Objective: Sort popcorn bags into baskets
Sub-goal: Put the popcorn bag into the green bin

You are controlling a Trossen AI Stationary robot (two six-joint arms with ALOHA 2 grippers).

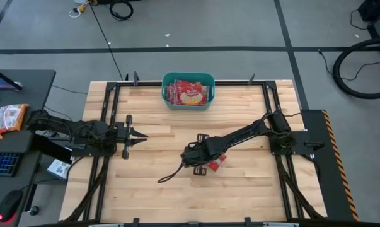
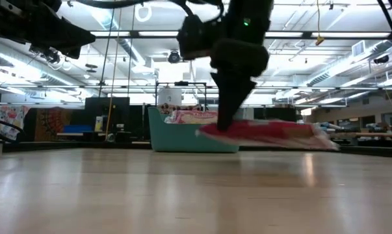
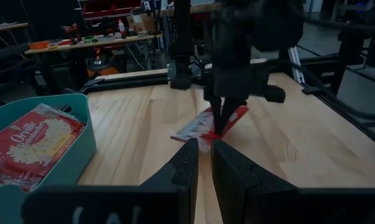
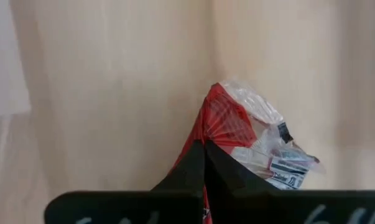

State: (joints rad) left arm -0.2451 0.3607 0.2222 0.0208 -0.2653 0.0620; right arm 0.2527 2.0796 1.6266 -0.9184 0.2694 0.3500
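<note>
Fingers of the right gripper [image 4: 204, 149] pinch one edge of a red popcorn bag [image 4: 249, 140], which hangs just off the table [image 1: 152, 132] to clear it, while open wood lies between gripper and teal basket [image 1: 188, 104], and the left gripper [image 1: 138, 136] waits aside, pressed together.

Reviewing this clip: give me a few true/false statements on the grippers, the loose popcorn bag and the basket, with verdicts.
1. The right gripper is shut on a red popcorn bag. True.
2. That bag lies flat on the table. False: in the low view it hangs clear of the wood.
3. The teal basket is empty. False: it already holds red packets.
4. The left gripper holds nothing. True.
5. The left gripper hovers over the basket. False: it waits at the table's left side.
</note>
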